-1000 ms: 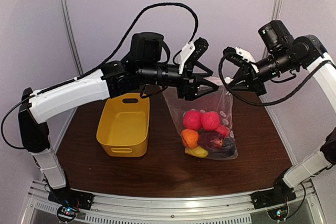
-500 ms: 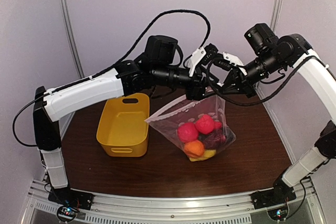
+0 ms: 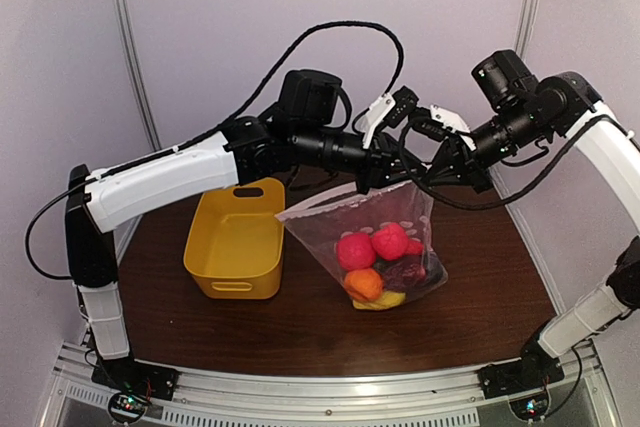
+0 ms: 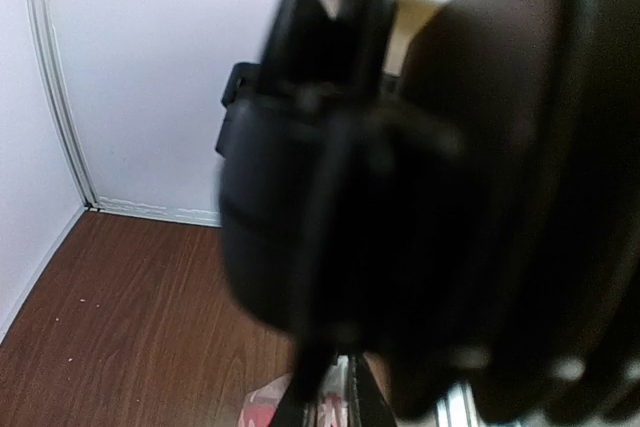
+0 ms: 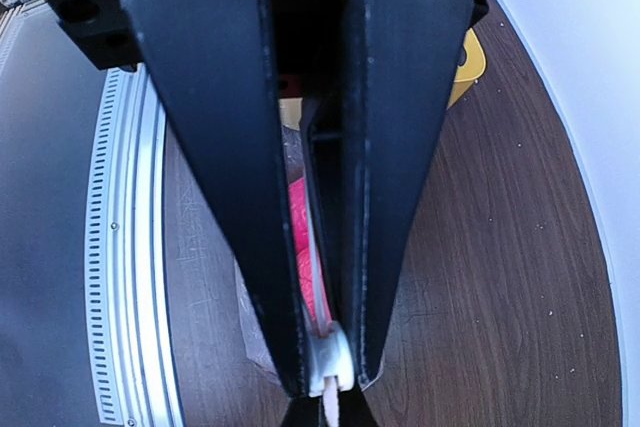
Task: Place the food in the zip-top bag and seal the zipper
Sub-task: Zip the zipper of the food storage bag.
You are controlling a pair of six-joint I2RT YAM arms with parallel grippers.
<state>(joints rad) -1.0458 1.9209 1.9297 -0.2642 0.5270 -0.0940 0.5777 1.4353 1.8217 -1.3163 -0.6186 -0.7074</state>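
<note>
The zip-top bag (image 3: 318, 225) hangs clear and dotted above the table, its bottom resting near the wood. Inside it sits the food (image 3: 372, 257): red, orange, yellow and dark purple pieces. The zipper (image 3: 345, 204) runs along the slanted top edge, sagging to the left. My left gripper (image 3: 388, 175) is shut on that edge near its right end; in the left wrist view its jaws (image 4: 340, 402) pinch the bag (image 4: 262, 409). My right gripper (image 3: 437, 175) holds the bag's right corner. The right wrist view shows this gripper (image 5: 325, 372) shut on a white strip of the bag, red food (image 5: 305, 237) behind.
A yellow basket (image 3: 235, 237) stands left of the bag on the brown table (image 3: 480, 307); its corner shows in the right wrist view (image 5: 470, 57). White walls close in the back and sides. A metal rail (image 3: 330, 382) runs along the near edge.
The bag still hangs from its top edge. My left gripper moved right along the mouth and closed on it. The right gripper kept its grip.
</note>
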